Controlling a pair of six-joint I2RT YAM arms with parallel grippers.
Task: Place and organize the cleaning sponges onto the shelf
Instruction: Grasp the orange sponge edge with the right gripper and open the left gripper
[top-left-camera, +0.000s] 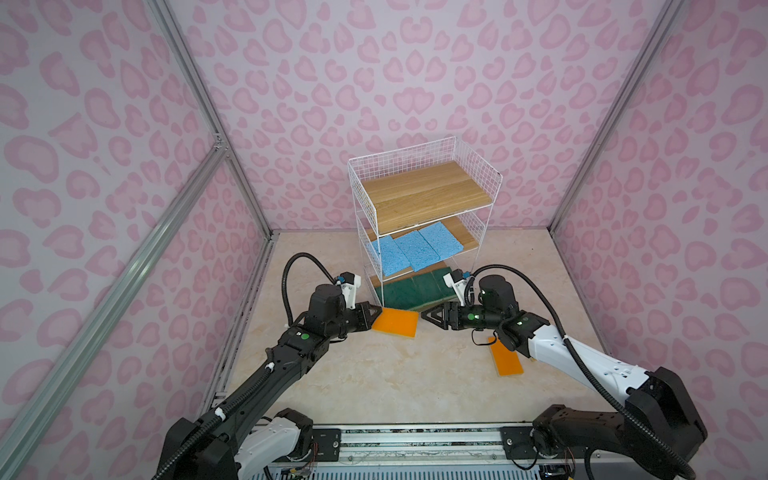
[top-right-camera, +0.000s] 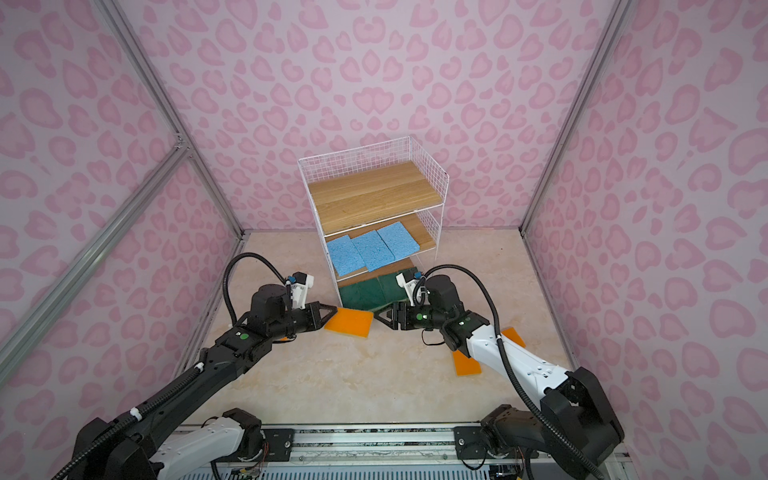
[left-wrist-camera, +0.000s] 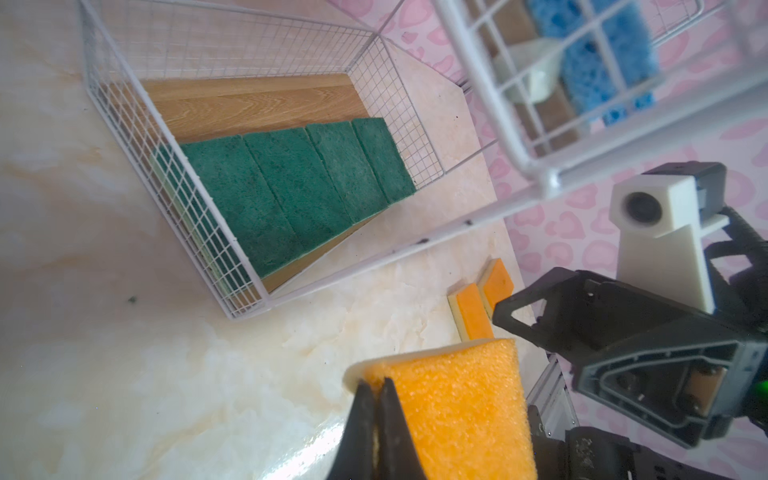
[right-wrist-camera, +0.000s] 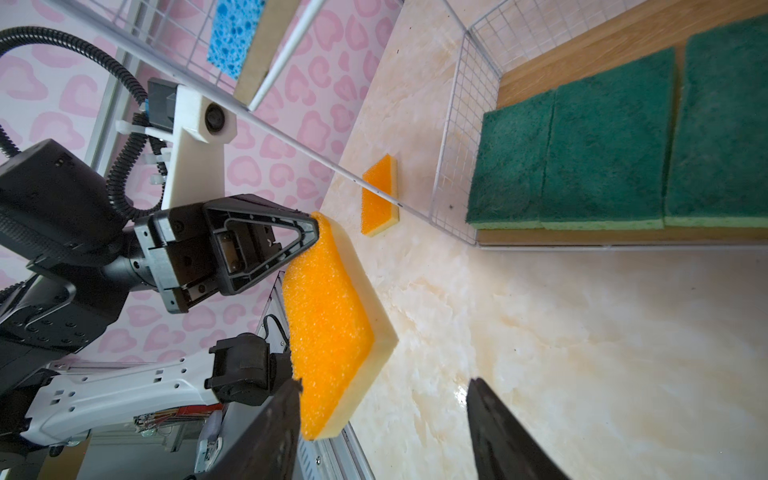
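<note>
Now, in both top views, the shelf stands in the middle of the frame. Three blue sponges lie on its middle board and green sponges lie on its bottom board. Just below it, the left gripper pinches an orange sponge by one end. The right gripper faces the other end. A second orange sponge lies lower right, under the right arm. In the left wrist view, the jaws squeeze tight on the sponge's corner. In the right wrist view, the right jaws stand wide apart, with the sponge's end close to one finger.
</note>
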